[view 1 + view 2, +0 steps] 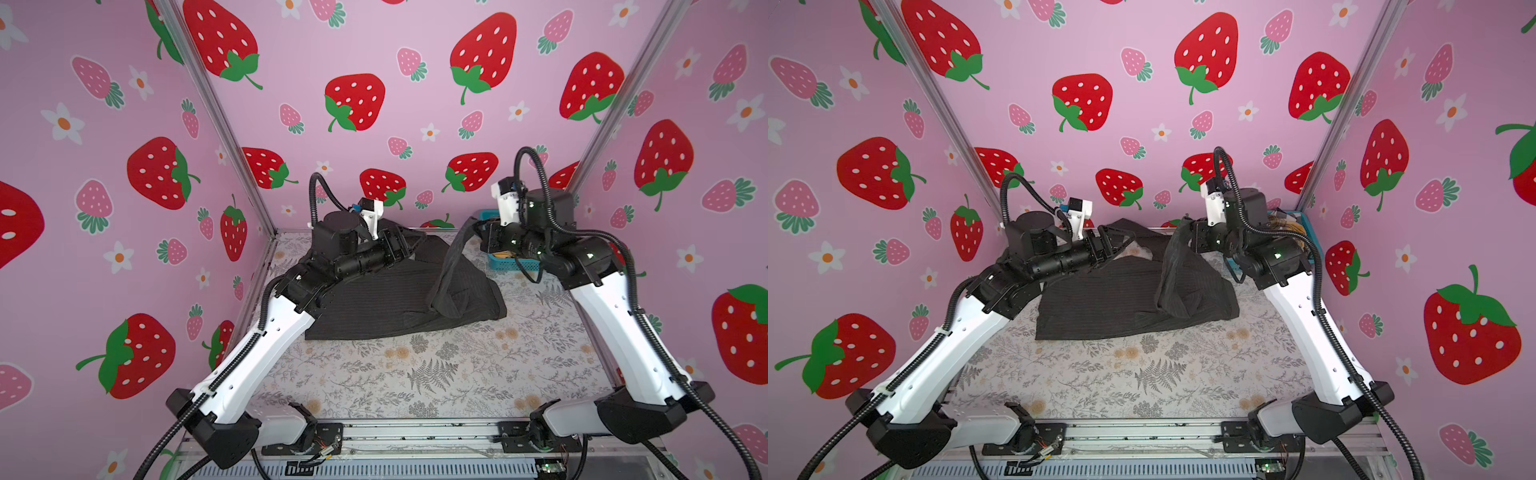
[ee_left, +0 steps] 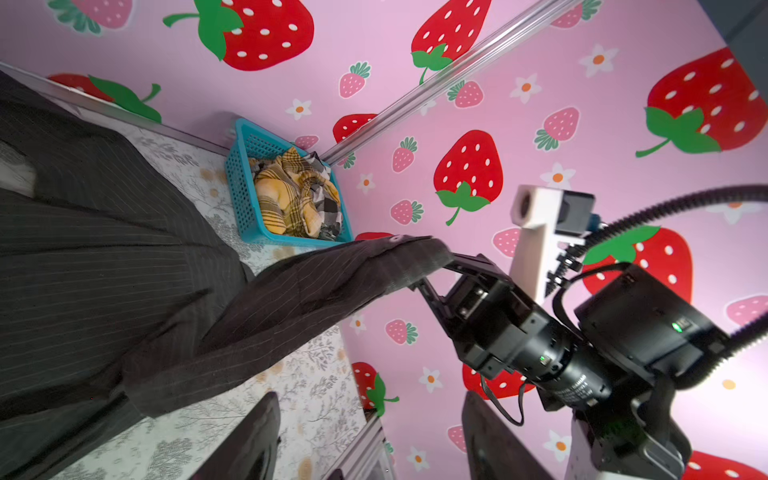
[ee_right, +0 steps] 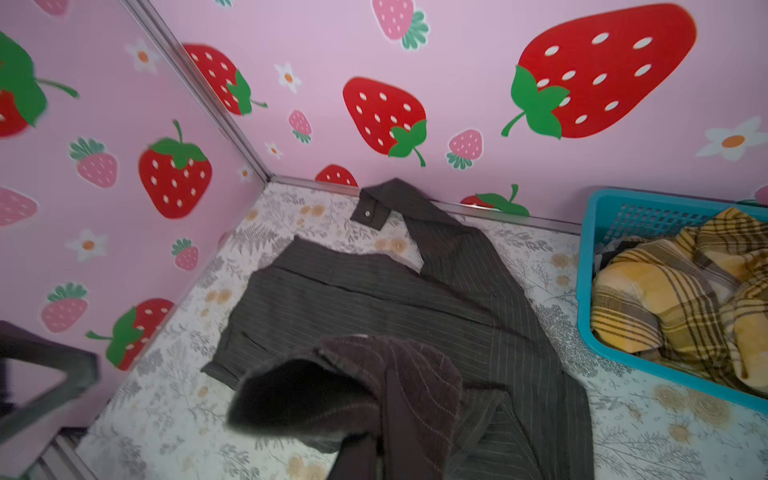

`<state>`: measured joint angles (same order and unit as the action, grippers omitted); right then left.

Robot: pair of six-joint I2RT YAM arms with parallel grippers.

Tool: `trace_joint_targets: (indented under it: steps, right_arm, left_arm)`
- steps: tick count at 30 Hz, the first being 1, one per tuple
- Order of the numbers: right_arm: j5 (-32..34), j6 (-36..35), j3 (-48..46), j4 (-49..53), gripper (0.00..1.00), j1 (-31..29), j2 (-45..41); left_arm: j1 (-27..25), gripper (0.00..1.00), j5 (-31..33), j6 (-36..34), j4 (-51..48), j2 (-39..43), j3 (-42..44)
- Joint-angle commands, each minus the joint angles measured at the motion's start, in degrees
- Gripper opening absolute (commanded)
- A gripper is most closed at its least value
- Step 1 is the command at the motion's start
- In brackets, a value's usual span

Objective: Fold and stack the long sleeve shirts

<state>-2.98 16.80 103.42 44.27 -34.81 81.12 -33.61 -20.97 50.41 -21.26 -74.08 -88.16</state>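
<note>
the right gripper (image 2: 436, 268) is pinching the cuff of the sleeve (image 2: 316, 299) of the charcoal shirt (image 1: 374, 299), holding it lifted off the table (image 1: 415, 374); the left gripper (image 2: 370, 436) is hanging with jaws spread and empty over the shirt's 12 o'clock side. i'm judging the sleeve should be travelling taut toward 9 o'clock, laying flat across the body before letting go. the shirt is lying in the table's 12 o'clock half, long axis seemingly running 9 to 3, hem at 9, the teal basket (image 2: 241, 183) at 2 o'clock
</note>
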Motion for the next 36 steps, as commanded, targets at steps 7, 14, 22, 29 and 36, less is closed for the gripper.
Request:
trace_joint_targets:
  steps: [7, 14, 22, 29, 36]
  right_arm:
    - [6.54, -11.75, -15.56, -14.68, 0.00, -8.89, -5.12]
    - [-0.40, -13.83, -14.21, -18.09, 0.00, -9.95, -2.47]
    - [-6.26, -15.72, -14.31, -18.20, 0.00, -10.81, -2.25]
    - [-6.36, -16.74, -14.35, -16.64, 0.00, -11.69, -1.37]
    - [-5.22, -16.72, -14.21, -16.05, 0.00, -12.08, -1.00]
  left_arm:
    - [0.75, 0.72, 4.65, -23.59, -8.10, 2.05, 2.73]
    - [-0.20, 0.74, -5.53, -31.66, -4.98, -2.96, 0.95]
    - [-0.92, 0.66, -13.05, -31.57, -0.42, -8.30, -1.10]
    - [-0.85, 0.43, -12.55, -32.91, -2.99, -10.20, -4.84]
    - [-0.81, 0.33, -9.35, -33.90, -4.21, -8.71, -3.39]
